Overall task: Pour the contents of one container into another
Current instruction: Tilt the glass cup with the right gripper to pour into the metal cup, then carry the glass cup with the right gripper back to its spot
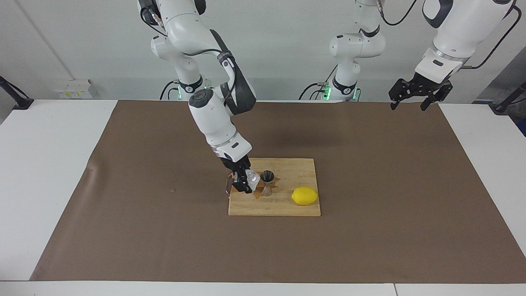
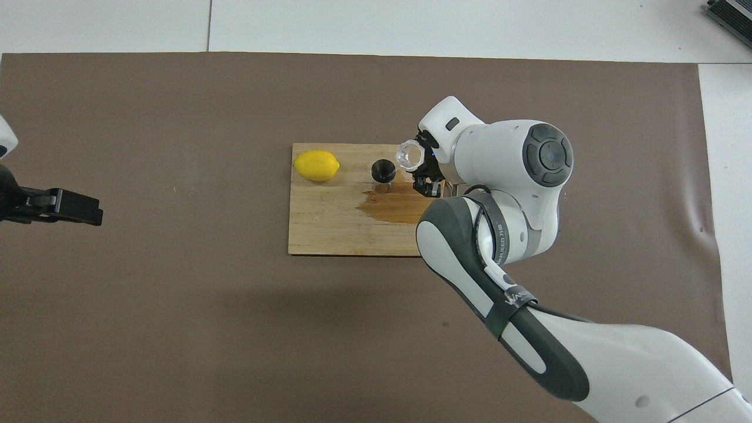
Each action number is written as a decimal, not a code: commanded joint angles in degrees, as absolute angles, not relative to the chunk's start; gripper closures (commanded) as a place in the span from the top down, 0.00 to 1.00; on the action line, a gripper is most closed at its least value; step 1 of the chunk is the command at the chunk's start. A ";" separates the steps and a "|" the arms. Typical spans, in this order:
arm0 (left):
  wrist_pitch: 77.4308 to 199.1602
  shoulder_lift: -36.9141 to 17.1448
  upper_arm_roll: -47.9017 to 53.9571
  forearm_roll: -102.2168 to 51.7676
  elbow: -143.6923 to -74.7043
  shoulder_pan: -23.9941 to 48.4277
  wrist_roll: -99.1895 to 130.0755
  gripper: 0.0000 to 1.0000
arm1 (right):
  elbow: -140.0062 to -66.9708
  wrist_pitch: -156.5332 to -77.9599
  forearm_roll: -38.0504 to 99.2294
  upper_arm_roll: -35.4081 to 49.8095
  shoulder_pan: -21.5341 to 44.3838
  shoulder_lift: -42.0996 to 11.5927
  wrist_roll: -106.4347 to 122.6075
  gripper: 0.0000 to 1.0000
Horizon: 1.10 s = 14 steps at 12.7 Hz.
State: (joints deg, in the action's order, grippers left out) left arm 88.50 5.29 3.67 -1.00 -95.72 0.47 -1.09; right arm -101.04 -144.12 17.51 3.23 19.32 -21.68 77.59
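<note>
- The brown mat (image 1: 370, 185) covers the surface, with the cutting board (image 1: 287, 207) at its middle.
- The right gripper (image 1: 243, 183) hangs over the board's edge at the right arm's end, fingers shut on the glass cup (image 1: 252, 177), which tilts toward the jigger.
- The left gripper (image 1: 415, 98) waits over the mat's left side, fingers spread wide, holding nothing.
- The lemon (image 1: 305, 195) lies at four o'clock from the jigger in the facing view.
- The jigger (image 1: 267, 182) stands upright, with the cup just beside it at nine o'clock.
- A wet stain (image 2: 393, 207) darkens the board beside the jigger.
- The pour looks nearly finished; next the cup needs levelling and setting down clear of the jigger.
</note>
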 commanded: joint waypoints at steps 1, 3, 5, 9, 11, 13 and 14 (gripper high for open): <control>87.89 6.50 3.60 -0.35 -96.59 0.44 -1.49 1.00 | -101.78 -144.14 23.09 3.78 16.97 -20.83 83.56 0.36; 87.89 6.50 3.60 -0.35 -96.59 0.44 -1.49 1.00 | -101.78 -141.43 30.37 3.78 13.47 -20.74 91.45 0.36; 87.89 6.50 3.60 -0.35 -96.59 0.44 -1.49 1.00 | -101.95 -137.57 34.70 3.69 9.16 -20.31 100.59 0.36; 87.89 6.50 3.60 -0.35 -96.59 0.44 -1.49 1.00 | -108.79 -132.81 42.96 3.69 -0.15 -17.58 109.93 0.36; 87.80 6.50 3.60 -0.35 -96.59 0.44 -1.49 1.00 | -111.87 -130.62 47.79 3.69 -4.20 -17.05 113.62 0.36; 87.89 6.50 3.60 -0.35 -96.59 0.44 -1.49 1.00 | -112.85 -129.03 48.69 3.69 -7.54 -17.93 120.21 0.36; 87.89 6.50 3.60 -0.35 -96.59 0.44 -1.49 1.00 | -113.46 -127.63 49.21 3.69 -9.56 -19.15 121.97 0.36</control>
